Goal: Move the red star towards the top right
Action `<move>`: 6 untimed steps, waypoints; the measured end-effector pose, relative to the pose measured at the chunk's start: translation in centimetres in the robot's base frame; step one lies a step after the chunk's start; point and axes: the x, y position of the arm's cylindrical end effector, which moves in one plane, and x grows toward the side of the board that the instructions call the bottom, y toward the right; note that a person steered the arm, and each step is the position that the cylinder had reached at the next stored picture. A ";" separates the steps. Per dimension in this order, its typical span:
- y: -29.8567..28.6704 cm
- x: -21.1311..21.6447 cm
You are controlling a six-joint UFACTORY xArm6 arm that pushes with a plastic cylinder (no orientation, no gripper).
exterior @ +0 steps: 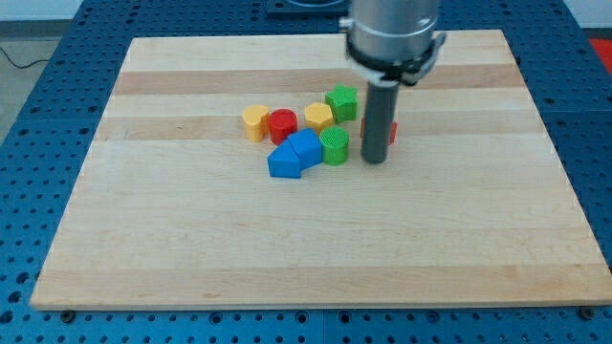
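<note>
A dark rod is standing on a pale wooden table (191, 248), my tip (374, 161) resting directly in front of the red star block (391, 133), which is mostly hiding behind the rod just right of a green ridged round block (335, 146). There are no fingers here, so nothing is being gripped. To push well, the tip should probably be working from the star's lower left, steering clear of the green star block (341, 100) above. Also clustering nearby are two blue blocks (295, 154), a red cylinder (281, 125) and two yellow blocks (318, 116). Whether the tip is touching the star is impossible to tell.
</note>
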 end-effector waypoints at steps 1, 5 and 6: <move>4.3 -2.4; -0.9 -2.1; 2.6 -7.3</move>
